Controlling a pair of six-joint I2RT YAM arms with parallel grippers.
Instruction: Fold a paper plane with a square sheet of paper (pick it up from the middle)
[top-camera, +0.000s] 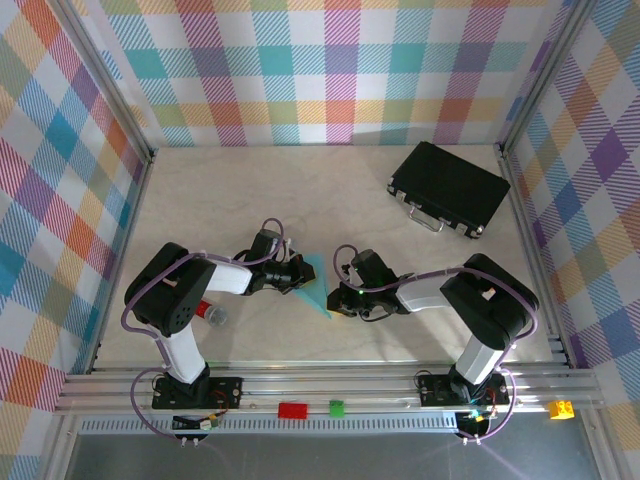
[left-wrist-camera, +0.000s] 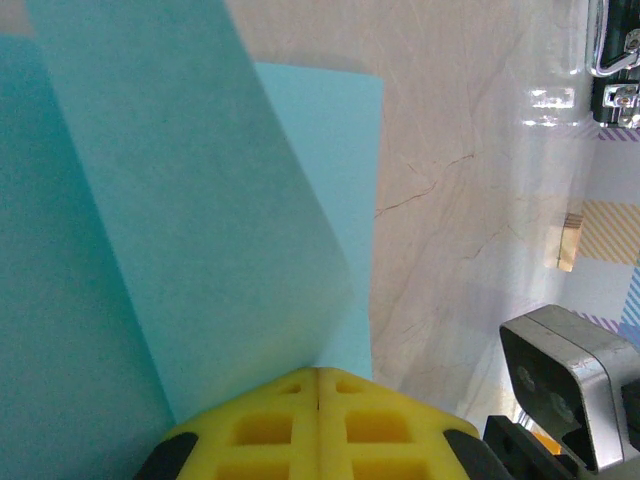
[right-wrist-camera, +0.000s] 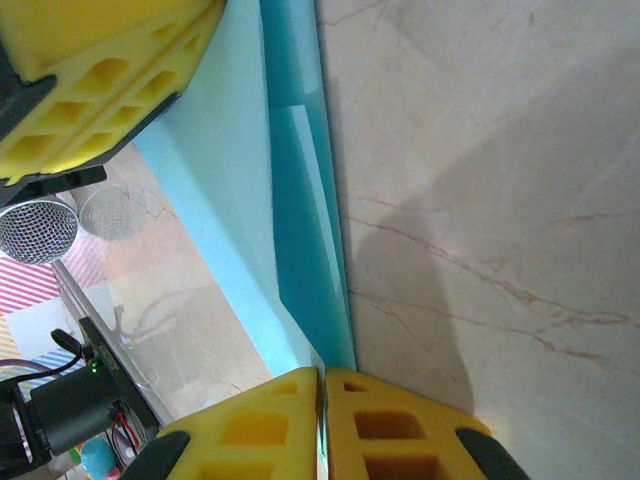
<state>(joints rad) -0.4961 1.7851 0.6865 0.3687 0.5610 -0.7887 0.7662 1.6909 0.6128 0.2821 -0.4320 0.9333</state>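
Between the two arms, mid-worktop (top-camera: 250, 190), sits the square sheet of paper (top-camera: 317, 284), partly folded, its point towards 5 o'clock. Left hand (left-wrist-camera: 318, 380) is clamped shut on it from 9 o'clock; right hand (right-wrist-camera: 323, 378) is still slightly open around the folded edge from 3 o'clock. I'd judge the crease needs setting: draw it gently taut, edges aligned, without twisting, or the thin paper may tear.

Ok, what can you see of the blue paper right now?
The paper is thin, matte and light-blue, folded into overlapping layers with a roughly triangular, pointed outline. It is between the two hands: the left hand is shut on one edge, the right hand still slightly open at its pointed end. Whether it rests on the table is unclear.
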